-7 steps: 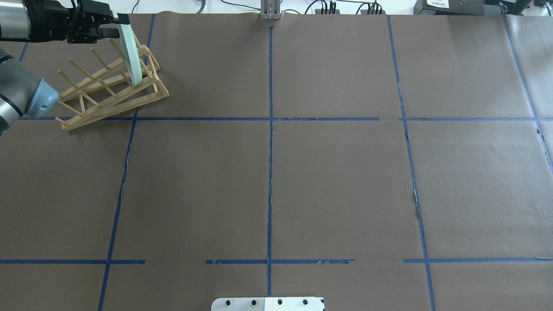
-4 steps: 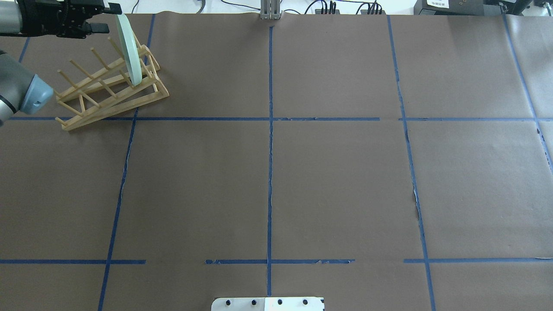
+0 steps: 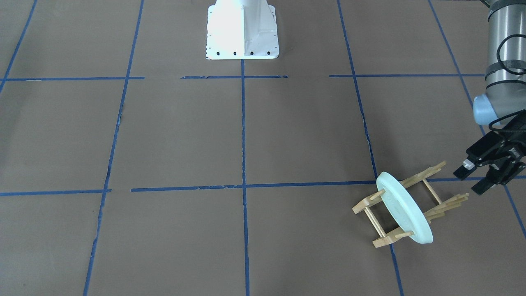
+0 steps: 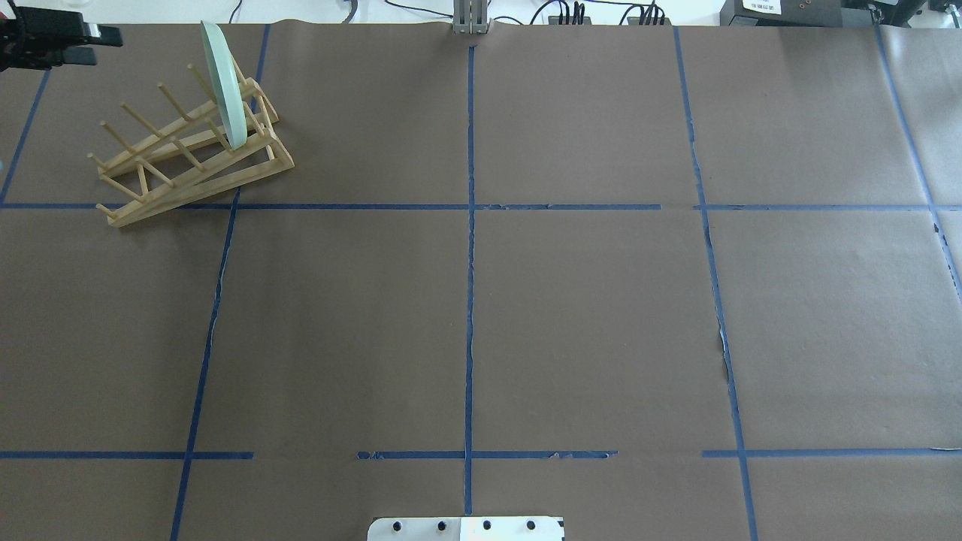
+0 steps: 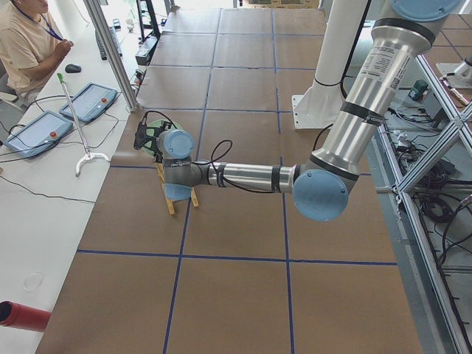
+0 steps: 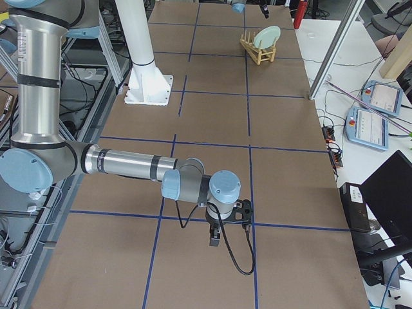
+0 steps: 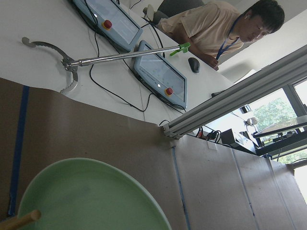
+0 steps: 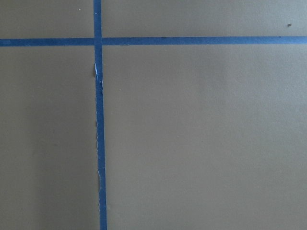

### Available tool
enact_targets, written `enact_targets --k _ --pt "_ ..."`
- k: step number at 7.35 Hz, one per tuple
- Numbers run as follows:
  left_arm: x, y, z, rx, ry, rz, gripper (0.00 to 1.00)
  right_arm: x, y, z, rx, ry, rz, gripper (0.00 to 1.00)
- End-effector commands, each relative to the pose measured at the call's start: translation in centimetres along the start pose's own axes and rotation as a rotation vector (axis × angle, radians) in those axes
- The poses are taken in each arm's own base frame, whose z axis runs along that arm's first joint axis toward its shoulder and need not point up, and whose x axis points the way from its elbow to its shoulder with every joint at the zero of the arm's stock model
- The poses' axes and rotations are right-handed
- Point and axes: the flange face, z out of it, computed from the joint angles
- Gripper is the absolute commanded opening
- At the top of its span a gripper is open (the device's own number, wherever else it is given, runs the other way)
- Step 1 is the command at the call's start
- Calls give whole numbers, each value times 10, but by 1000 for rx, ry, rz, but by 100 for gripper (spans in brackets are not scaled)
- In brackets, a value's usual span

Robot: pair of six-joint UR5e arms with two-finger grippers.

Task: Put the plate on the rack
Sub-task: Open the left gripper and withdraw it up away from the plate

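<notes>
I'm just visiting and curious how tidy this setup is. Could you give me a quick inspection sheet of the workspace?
Surface: brown paper gridded with blue tape.
Job's things: mint-green plate stands on edge between pegs at one end of the wooden rack.
Clutter: nothing seen.
Hands: left hand open, apart from the plate; right hand low over bare paper, open or shut unclear.
Cables: black leads at the table's far edge.
Surroundings: seated operator, two control tablets, a reacher stick.
</notes>
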Motion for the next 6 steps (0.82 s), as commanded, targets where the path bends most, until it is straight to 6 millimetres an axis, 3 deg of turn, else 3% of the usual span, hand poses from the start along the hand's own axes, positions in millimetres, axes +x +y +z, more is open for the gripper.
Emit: enact_targets --k 1,3,4,5,6 --pt "-50 22 -54 -68 -146 136 99 0 0 0 -1 0 1 100" --pt "-118 37 -114 -119 -311 200 99 0 0 0 0 0 1 100" --pt "-150 51 -157 -172 -405 256 99 0 0 0 0 0 0 100" --pt "-172 60 -208 -216 -486 295 99 0 0 0 0 0 0 100" --pt "-189 66 -229 -280 -548 275 99 -1 0 -1 1 0 0 100"
